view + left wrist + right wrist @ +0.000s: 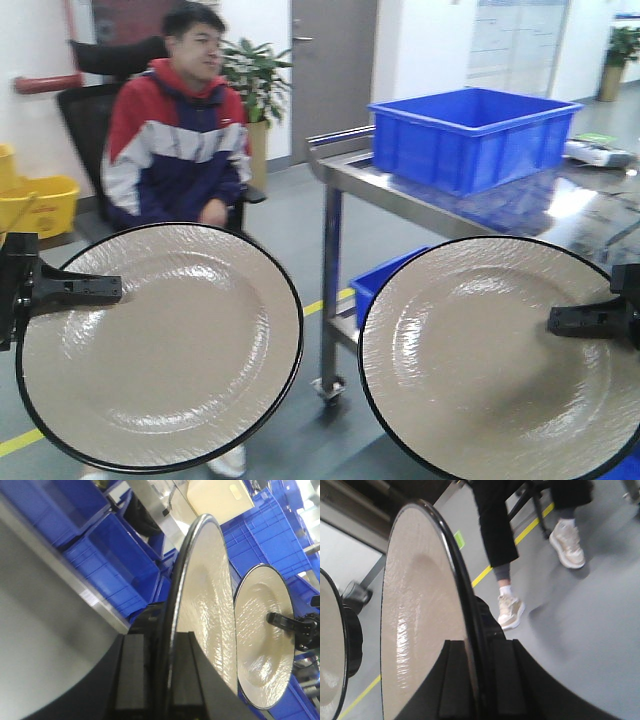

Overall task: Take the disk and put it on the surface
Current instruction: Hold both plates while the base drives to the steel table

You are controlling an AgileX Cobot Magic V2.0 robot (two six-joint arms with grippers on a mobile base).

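I hold up two disks, both beige glazed plates with black rims, their faces turned to the front camera. My left gripper is shut on the left rim of the left disk. In the left wrist view that disk runs edge-on out of the shut gripper. My right gripper is shut on the right rim of the right disk. The right wrist view shows this disk clamped in the gripper. The surface, a shiny grey metal tabletop, lies behind the right disk.
A blue bin stands on the metal table. A man in a red, white and navy jacket sits behind the left disk, his legs on my left side. A yellow bucket is far left. Stacked blue crates sit below.
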